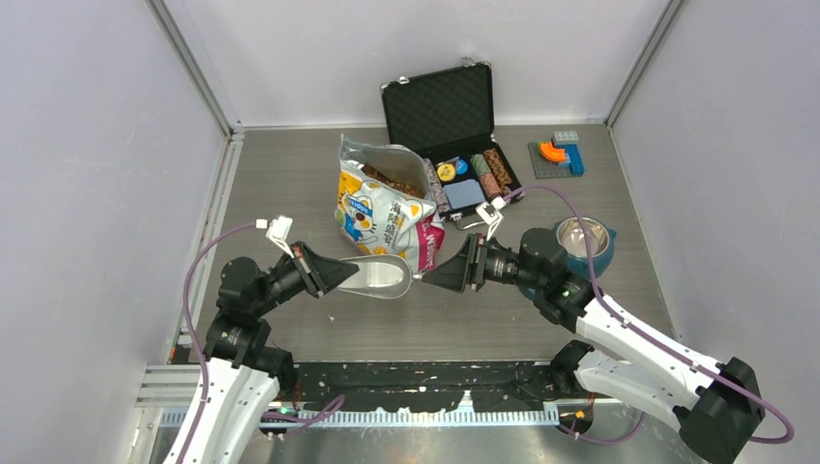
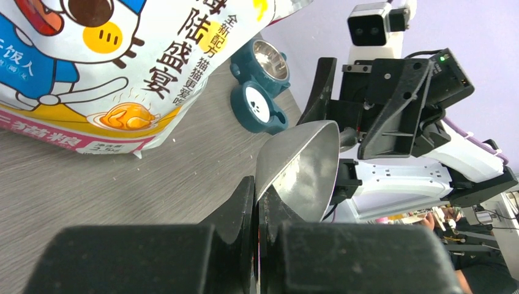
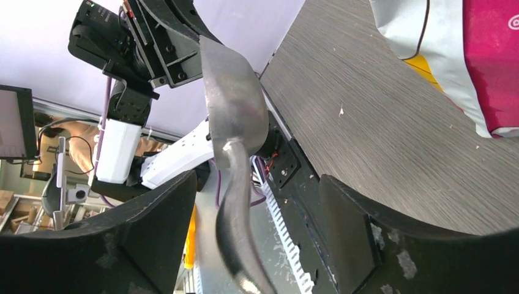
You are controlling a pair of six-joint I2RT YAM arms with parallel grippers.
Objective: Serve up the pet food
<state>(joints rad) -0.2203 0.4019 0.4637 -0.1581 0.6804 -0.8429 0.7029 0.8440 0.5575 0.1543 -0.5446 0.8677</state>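
Observation:
The pet food (image 1: 389,180) shows as brown kibble in the open top of the cartoon-cat bag (image 1: 377,217), which stands mid-table. My left gripper (image 1: 327,274) is shut on the rim of a metal scoop (image 1: 379,277) and holds it level just in front of the bag. In the left wrist view the gripper (image 2: 257,199) pinches the scoop (image 2: 303,162), and no kibble shows in it. My right gripper (image 1: 437,275) is open. In the right wrist view its fingers (image 3: 153,226) stand wide on either side of the scoop handle (image 3: 235,202) without touching it.
A steel bowl in a teal holder (image 1: 583,240) sits to the right beside the right arm and also shows in the left wrist view (image 2: 269,58). An open black case of poker chips (image 1: 454,126) stands behind the bag. A grey plate with toy bricks (image 1: 559,155) is at the back right.

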